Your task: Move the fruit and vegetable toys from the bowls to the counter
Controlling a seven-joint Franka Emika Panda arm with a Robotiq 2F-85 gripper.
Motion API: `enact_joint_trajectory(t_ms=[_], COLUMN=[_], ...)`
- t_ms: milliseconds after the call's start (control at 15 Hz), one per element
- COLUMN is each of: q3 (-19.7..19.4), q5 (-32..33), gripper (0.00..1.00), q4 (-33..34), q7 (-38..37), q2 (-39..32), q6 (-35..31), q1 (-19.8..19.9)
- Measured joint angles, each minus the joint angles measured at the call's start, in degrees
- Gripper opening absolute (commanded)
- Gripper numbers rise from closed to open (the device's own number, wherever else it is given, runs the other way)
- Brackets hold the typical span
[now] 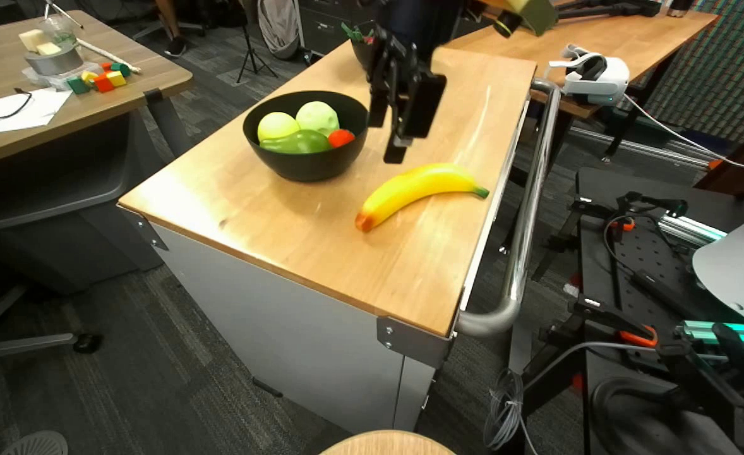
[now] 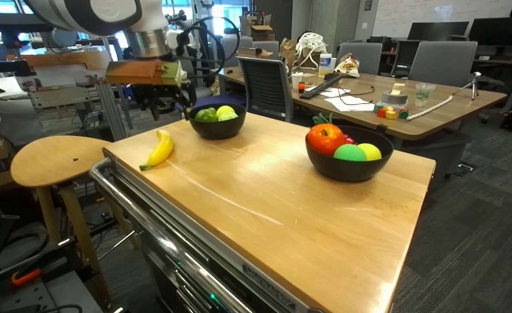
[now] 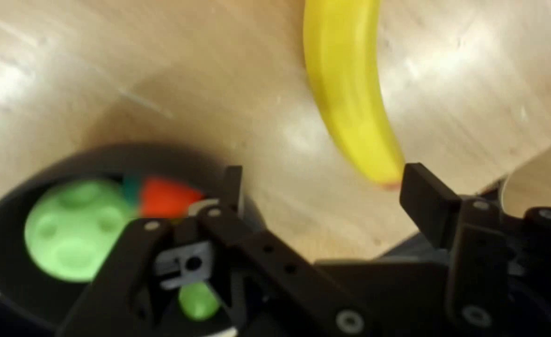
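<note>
Wooden tabletop [image 2: 334, 230] holds first bowl [image 2: 217, 131] and second bowl [image 2: 345, 171], both black, well apart. Robot hand [image 3: 329, 196], two fingers spread wide, hangs above tabletop near first bowl. Yellow toy banana [image 1: 419, 186] lies on tabletop near same bowl but apart from it. Red apple [image 2: 325, 139] sits high in second bowl. First bowl cradles green pepper [image 1: 299, 144], pale green ball [image 1: 317, 117], yellow-green ball [image 1: 277, 124] and partly hidden red piece [image 1: 341, 138].

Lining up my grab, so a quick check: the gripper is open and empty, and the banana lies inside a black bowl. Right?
Not quite: the banana is not inside a black bowl; it lies on the counter beside one, as both exterior views show. The gripper is open and empty, as you say.
</note>
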State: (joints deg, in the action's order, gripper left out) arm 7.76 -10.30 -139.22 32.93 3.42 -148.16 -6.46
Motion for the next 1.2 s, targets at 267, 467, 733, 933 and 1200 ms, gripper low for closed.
enact_joint_trajectory(t_ms=[267,467,733,933,1200], q3=[-1.98,-3.50,-2.72,-1.81,-1.51], q5=[-1.21,-0.44,0.19,0.38,3.59], gripper=[1.00,1.00,1.00,1.00,1.00], q4=[12.26,17.17,14.79,13.78,14.45], q7=[-7.33,-9.26,-9.49,-11.01,-14.65], q2=[-1.97,-4.81,-5.97,-8.89,-13.61], q6=[4.36,6.71,6.98,4.69,-1.12], q1=[0.65,2.17,1.93,1.49,1.26])
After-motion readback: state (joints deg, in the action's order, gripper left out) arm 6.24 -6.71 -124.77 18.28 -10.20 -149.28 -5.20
